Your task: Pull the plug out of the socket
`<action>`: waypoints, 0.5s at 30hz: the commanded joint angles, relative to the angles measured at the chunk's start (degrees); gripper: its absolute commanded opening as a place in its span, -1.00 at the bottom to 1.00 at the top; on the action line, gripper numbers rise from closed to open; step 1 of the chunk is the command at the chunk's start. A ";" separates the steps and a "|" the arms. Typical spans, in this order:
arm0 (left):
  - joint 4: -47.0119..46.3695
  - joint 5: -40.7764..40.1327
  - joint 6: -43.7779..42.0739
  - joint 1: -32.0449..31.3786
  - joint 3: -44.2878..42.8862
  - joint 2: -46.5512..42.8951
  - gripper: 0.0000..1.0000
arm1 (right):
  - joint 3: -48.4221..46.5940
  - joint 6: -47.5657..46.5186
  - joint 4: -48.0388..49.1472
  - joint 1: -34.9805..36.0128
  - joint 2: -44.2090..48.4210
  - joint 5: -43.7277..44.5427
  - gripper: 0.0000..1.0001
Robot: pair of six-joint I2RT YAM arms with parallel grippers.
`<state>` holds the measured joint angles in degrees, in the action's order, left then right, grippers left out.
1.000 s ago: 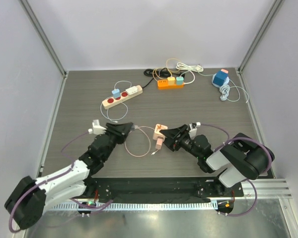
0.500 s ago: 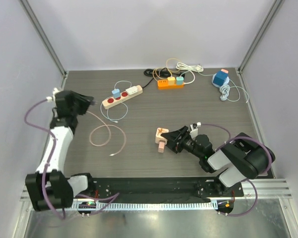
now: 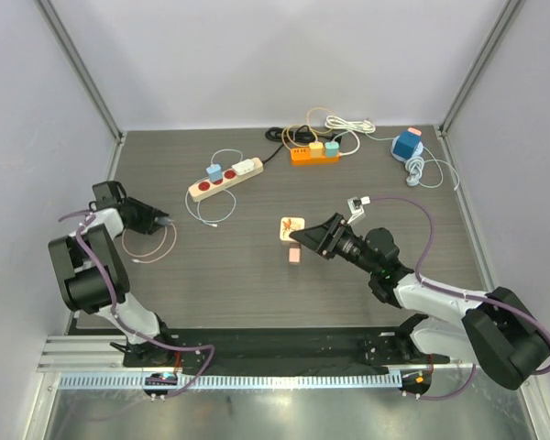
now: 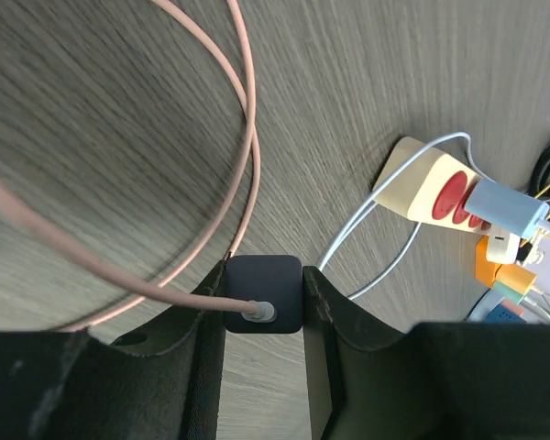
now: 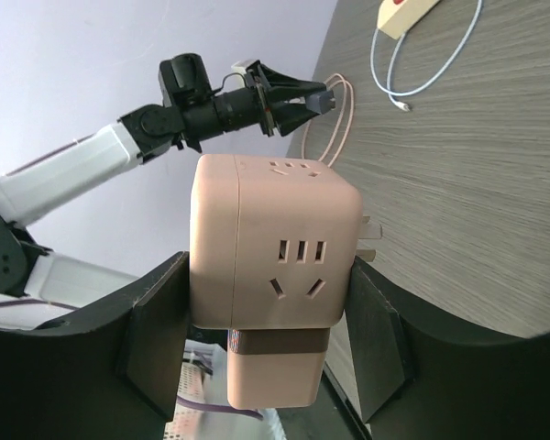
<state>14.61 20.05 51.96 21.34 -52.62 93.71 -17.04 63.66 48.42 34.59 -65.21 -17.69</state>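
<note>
Seen from above, the left end effector (image 3: 162,220) lies low at the far left edge of the dark wood-grain worktop (image 3: 367,197), a loop of pink cable (image 3: 149,244) trailing just beside it; well apart, near the middle, the right end effector (image 3: 300,241) holds a pink cube socket (image 3: 291,225) raised off the surface; a beige power strip (image 3: 225,179), an orange power strip (image 3: 313,154) and a blue adapter (image 3: 406,145) sit along the back. In the left wrist view, the left end effector (image 4: 264,278) is closed on a small dark plug (image 4: 261,291), its two fingers pressed to either side, the pink cable running out of the plug's face and curling over the boards; the beige strip's red outlets show beyond. In the right wrist view, the right end effector (image 5: 268,268) clamps the pink socket (image 5: 257,229) from both sides, its slotted faces bare, a second pink block attached beneath; the left arm (image 5: 82,165) shows far behind, plug at its tip, clear of the socket.
</note>
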 commanded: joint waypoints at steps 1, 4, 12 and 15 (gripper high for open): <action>-2.13 4.03 -0.37 0.10 -4.68 1.03 -0.93 | -1.34 -4.60 -2.83 -1.01 0.09 -1.46 -0.98; -3.09 3.94 0.41 0.72 -4.86 2.43 -0.43 | 0.07 -1.70 0.43 -1.10 -2.55 -1.82 -0.98; -1.45 6.93 0.34 0.99 -1.87 -3.52 0.99 | 0.52 0.07 4.40 -1.10 -5.19 -3.23 -0.98; 2.77 4.48 -3.25 -3.84 1.11 -11.60 1.00 | 0.16 -1.16 1.77 -1.10 -3.79 -2.35 -0.98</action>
<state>12.88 24.18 52.62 21.45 -53.08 90.89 -15.42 63.26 47.03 33.63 -71.11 -19.88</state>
